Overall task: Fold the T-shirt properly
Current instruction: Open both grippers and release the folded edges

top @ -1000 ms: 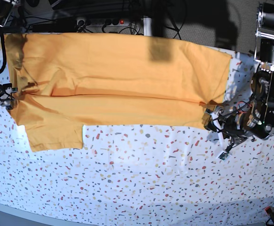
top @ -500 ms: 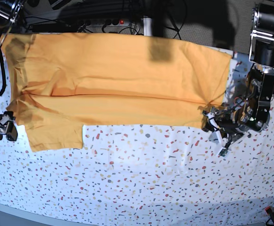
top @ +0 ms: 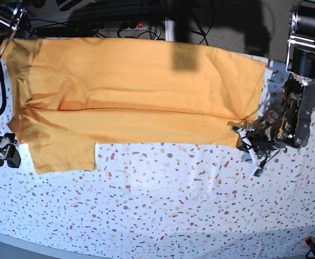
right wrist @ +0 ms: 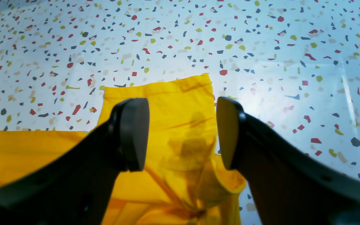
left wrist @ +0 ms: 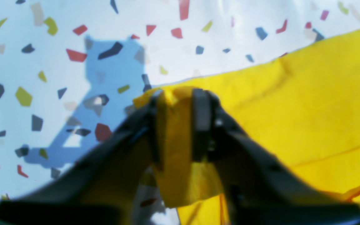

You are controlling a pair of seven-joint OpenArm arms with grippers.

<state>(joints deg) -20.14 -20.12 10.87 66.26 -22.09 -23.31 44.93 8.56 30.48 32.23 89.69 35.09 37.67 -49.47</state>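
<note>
Your T-shirt (top: 135, 97) lies spread along the far edge of the counter (top: 162, 210), its long axis running side to side, already doubled lengthwise with one sleeve (top: 65, 154) jutting toward the near edge. Your left end effector (left wrist: 175, 125) is clenched on the shirt's near corner at the counter's right side, cloth bunched between its pads (only the left wrist view shows this pinch; from the base view it is too small to tell). Your right end effector (right wrist: 181, 134) hangs released over the sleeve, pads apart with nothing between them. The left arm has its hold; the right probably needs to drop and grip.
</note>
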